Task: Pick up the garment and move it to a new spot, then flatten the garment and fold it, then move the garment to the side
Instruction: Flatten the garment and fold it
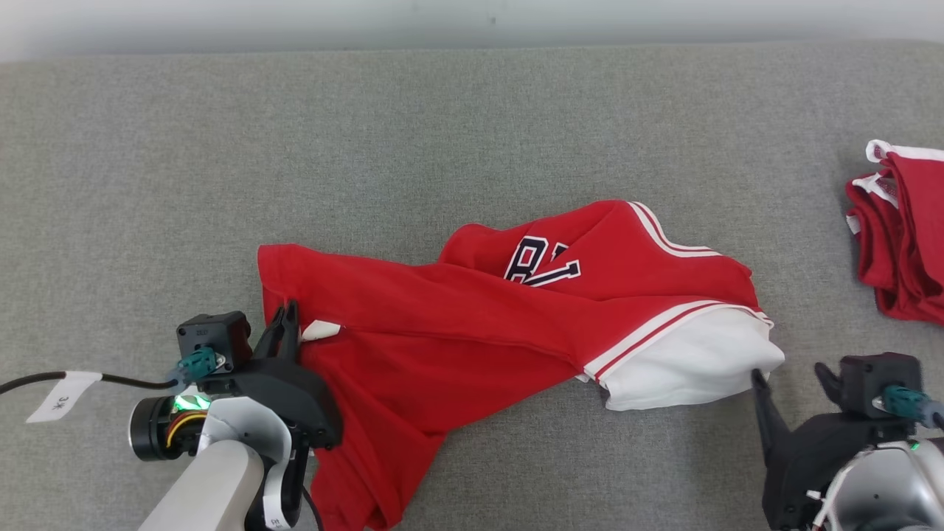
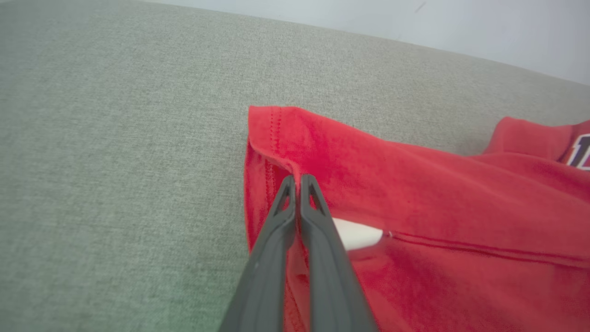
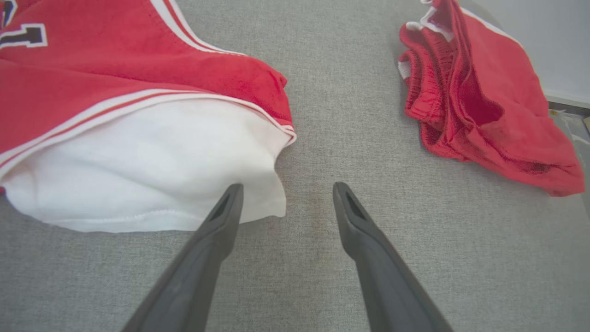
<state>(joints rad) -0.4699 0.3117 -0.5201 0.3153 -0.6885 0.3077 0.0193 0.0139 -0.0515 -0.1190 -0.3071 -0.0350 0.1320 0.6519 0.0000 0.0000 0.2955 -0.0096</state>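
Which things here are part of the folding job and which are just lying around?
Job: red jersey, its edge pinched by the left gripper; right gripper, open beside the white part.
Lying about: second red garment at the right; tagged black cable.

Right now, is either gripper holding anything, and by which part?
The left gripper is shut on the garment, pinching a fold of red cloth by its hemmed edge. The right gripper is open and holds nothing.

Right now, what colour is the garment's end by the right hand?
Garment's end: white. Best in right wrist view.
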